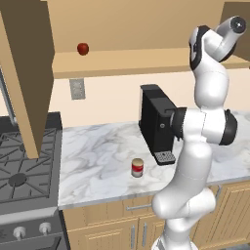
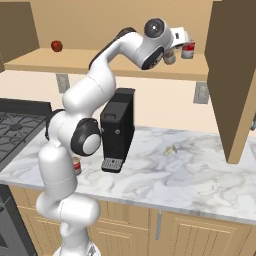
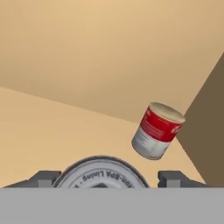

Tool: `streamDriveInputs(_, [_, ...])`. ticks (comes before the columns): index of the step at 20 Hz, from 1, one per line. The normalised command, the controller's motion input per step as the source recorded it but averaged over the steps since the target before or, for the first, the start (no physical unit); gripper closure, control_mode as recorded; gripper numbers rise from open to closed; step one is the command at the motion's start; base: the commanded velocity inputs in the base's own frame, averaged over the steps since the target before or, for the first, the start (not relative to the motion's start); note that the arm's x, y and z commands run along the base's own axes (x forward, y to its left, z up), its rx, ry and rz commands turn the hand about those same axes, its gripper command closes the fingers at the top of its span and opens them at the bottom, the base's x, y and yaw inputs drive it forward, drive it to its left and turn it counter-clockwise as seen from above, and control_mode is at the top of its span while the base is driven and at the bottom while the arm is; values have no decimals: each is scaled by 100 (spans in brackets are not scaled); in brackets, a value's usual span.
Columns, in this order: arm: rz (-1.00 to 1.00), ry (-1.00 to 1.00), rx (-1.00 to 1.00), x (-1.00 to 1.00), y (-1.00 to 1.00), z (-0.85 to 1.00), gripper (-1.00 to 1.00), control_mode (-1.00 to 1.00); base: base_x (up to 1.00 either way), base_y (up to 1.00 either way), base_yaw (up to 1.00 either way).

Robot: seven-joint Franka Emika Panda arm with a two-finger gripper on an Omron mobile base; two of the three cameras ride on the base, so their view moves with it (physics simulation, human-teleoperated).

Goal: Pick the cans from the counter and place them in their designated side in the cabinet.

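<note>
jaws parted beside a can lid [image 3: 100, 174] cut off below, red-and-grey can [image 3: 156, 131] beyond

arm [image 2: 95, 85]: glossy white rounded links | joints: dark grey bands | fingertips [image 3: 43, 178]: small, dark grey, blocky

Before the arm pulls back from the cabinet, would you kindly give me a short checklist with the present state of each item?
1. Gripper jaws stand clear of the can on the right side only: not ok.
2. That can rests on the cabinet shelf: cannot tell, its base is hidden.
3. It sits at the end with the red-and-grey can, apart from it: ok.
4. Red apple at the far end, clear of the arm: ok.
5. Second can not yet picked from the counter: not ok.
</note>
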Motion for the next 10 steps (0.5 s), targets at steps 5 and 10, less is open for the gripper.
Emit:
streamDriveInputs(5, [4,-9,0,19,-9,-2,-100,-100,0,0,0])
streamDriveInputs(10, [6,-15,0,5,-18,2,-100,-100,0,0,0])
